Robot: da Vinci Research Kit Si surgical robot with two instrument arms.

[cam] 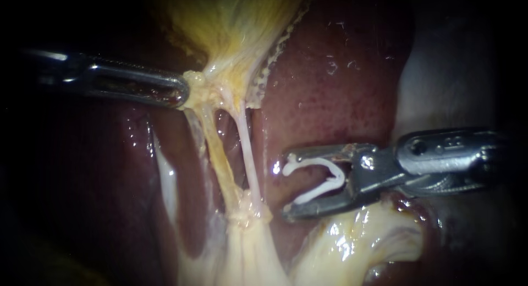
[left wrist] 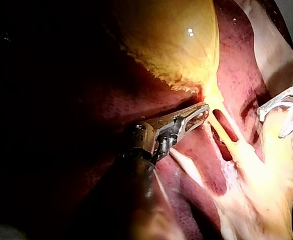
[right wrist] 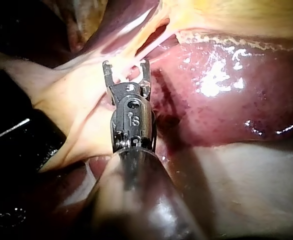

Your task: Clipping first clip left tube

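Two thin tubes run down from the yellow gallbladder [cam: 231, 22]: the yellowish left tube [cam: 217, 154] and the paler right tube [cam: 248, 154]. My left instrument [cam: 182, 92] comes in from the left, its jaws shut on the tissue at the gallbladder's neck, as the left wrist view also shows [left wrist: 199, 112]. My right instrument [cam: 287, 182] lies to the right of both tubes and touches neither. Its jaws stand wide apart and hold a white clip [cam: 308, 163] from both sides. In the right wrist view the jaws [right wrist: 126, 67] point at the tubes.
Dark red liver [cam: 341, 82] lies behind and to the right of the tubes. Glistening pale fatty tissue [cam: 352, 242] bulges just under the right instrument. The tubes meet in a pale knot [cam: 247, 214] below.
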